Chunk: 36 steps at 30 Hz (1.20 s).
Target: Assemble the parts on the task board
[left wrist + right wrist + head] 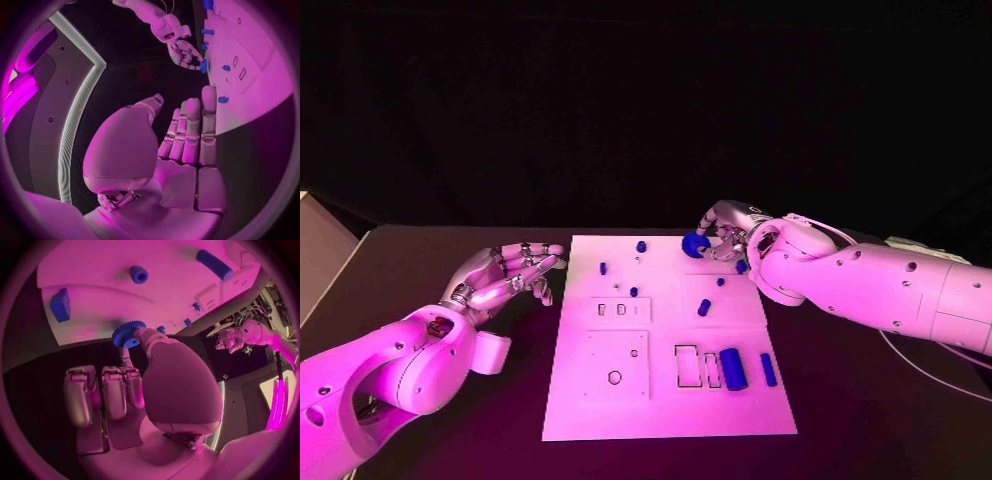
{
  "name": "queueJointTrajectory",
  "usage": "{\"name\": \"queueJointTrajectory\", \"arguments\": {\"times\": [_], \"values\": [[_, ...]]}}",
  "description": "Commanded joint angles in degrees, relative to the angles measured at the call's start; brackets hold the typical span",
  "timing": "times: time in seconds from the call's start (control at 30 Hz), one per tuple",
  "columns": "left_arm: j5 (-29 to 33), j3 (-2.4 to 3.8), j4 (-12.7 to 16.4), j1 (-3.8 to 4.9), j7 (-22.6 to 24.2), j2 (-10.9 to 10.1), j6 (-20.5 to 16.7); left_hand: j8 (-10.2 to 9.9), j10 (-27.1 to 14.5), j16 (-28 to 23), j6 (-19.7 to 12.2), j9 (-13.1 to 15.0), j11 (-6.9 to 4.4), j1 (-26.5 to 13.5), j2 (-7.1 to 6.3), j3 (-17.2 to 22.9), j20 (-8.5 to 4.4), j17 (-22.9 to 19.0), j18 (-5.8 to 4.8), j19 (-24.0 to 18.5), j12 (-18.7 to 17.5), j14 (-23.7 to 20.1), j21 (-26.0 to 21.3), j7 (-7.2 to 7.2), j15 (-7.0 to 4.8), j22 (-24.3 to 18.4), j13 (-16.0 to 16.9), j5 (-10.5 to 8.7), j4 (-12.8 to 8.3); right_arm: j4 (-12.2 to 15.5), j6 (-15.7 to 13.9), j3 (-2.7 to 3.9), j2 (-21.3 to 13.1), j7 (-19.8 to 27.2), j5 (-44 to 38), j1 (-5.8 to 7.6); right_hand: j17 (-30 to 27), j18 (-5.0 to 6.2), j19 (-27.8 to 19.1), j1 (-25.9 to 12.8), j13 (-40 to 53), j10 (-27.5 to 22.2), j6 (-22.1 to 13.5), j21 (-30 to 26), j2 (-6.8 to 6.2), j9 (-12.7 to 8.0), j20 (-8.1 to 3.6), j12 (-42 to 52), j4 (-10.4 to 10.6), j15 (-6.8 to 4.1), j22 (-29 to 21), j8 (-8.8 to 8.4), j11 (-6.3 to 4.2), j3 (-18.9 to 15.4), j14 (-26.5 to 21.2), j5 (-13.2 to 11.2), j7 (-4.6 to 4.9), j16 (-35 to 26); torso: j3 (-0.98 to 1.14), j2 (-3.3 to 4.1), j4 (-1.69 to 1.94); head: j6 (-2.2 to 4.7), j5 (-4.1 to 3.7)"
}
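The white task board [668, 400] lies in the middle of the table. At its far right corner my right hand [724, 233] pinches a blue toothed gear [694, 246] just over the board's edge. In the right wrist view the gear [128, 333] sits between the thumb and a finger while the other fingers [103, 392] stay curled below. My left hand [509, 272] hovers off the board's left edge, fingers apart and holding nothing; its flat palm [181, 150] fills the left wrist view. Small blue pegs [633, 292] stand on the board.
A thick blue cylinder [733, 368] and a thinner blue bar [767, 368] lie beside rectangular slots at the board's near right. A blue block [60, 305] and a short blue tube [139, 274] lie near the gear. A pale box edge [322, 250] stands at far left.
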Motion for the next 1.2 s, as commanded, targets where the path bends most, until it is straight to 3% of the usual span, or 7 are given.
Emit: {"name": "queueJointTrajectory", "arguments": {"times": [0.03,0.13,0.33,0.6,0.93,1.2], "values": [[-0.75,0.66,0.28,-0.51,0.57,-0.09,1.13,-0.03,-0.39,-0.32,-0.28,0.08,-0.13,0.14,0.31,-0.02,-0.13,-0.07,0.37,-0.38,0.25,-0.46,0.36,0.79,0.07,0.05,0.05,0.12,-0.25,1.35,-2.0,0.11,-0.22,-0.98,-2.78,0.19,9.66,-0.93,5.52,-0.48,15.09,5.98,0.42,0.37,0.03,0.08,0.27,0.19,0.04,0.08,13.69,0.15,-0.1,0.27,4.78,-0.14,-0.1,0.14,-0.14,-0.1,0.2,0.05,-0.2],[-0.79,1.04,0.28,-0.77,0.5,-0.13,1.18,-0.02,-0.43,-0.35,-0.29,0.09,-0.12,0.14,0.3,0.0,-0.13,-0.09,0.37,-0.44,0.26,-0.5,0.37,0.8,0.07,0.06,0.06,0.12,-0.27,2.46,-1.78,0.16,-0.04,-1.13,-3.01,0.29,9.62,-0.91,5.5,-0.61,15.09,5.98,0.47,0.32,-0.11,0.07,0.24,0.19,-0.04,0.04,13.62,0.14,-0.11,0.37,4.77,-0.26,-0.11,0.12,-0.04,0.06,0.14,0.2,-0.06],[-0.8,1.32,0.29,-0.95,0.41,-0.01,1.3,-0.02,-0.43,-0.35,-0.29,0.09,-0.12,0.14,0.3,0.0,-0.13,-0.09,0.37,-0.44,0.26,-0.5,0.37,0.8,0.07,0.06,0.06,0.12,-0.27,3.02,-1.26,0.14,2.32,-1.28,-4.52,0.35,9.65,-0.92,5.51,-0.75,15.09,5.98,0.37,0.36,-0.3,0.02,0.21,0.19,-0.15,0.02,13.67,0.03,-0.11,0.52,4.77,-0.43,-0.09,0.13,-0.03,0.07,-0.08,0.21,0.28],[-0.79,1.4,0.2,-1.01,0.28,0.33,1.54,-0.02,-0.43,-0.35,-0.29,0.09,-0.12,0.14,0.3,0.0,-0.13,-0.09,0.37,-0.44,0.26,-0.5,0.37,0.8,0.07,0.06,0.06,0.12,-0.27,1.51,-1.48,-0.35,7.43,-1.85,-8.63,0.08,9.64,-0.92,5.5,-0.8,15.09,5.98,0.32,0.34,-0.33,0.0,0.2,0.19,-0.2,0.01,13.64,-0.01,-0.11,0.61,4.77,-0.51,-0.09,0.12,-0.04,0.26,0.29,0.22,0.22],[-0.79,1.4,0.08,-1.01,0.17,0.53,1.68,0.0,-0.49,-0.39,-0.3,0.11,-0.11,0.12,0.29,0.01,-0.11,-0.12,0.38,-0.52,0.3,-0.56,0.41,0.81,0.09,0.08,0.07,0.11,-0.29,-0.5,-1.46,-0.62,11.01,-1.88,-9.95,-0.67,9.56,-0.89,5.46,-0.86,15.09,5.98,0.27,0.24,-0.35,-0.03,0.19,0.19,-0.24,0.01,13.51,-0.06,-0.11,0.69,4.75,-0.59,-0.08,0.1,-0.12,0.44,0.61,0.17,0.3],[-0.79,1.41,0.02,-1.01,0.13,0.63,1.71,0.0,-0.49,-0.39,-0.3,0.11,-0.11,0.12,0.29,0.01,-0.11,-0.12,0.38,-0.52,0.3,-0.56,0.41,0.81,0.09,0.08,0.07,0.11,-0.29,-1.13,-0.99,-0.66,12.17,-1.85,-10.26,-0.88,9.54,-0.88,5.45,-0.9,15.09,5.98,0.17,0.21,-0.39,-0.07,0.18,0.19,-0.32,0.02,13.47,-0.15,-0.1,0.83,4.75,-0.65,-0.06,0.09,-0.1,0.32,0.41,0.0,0.5]]}}
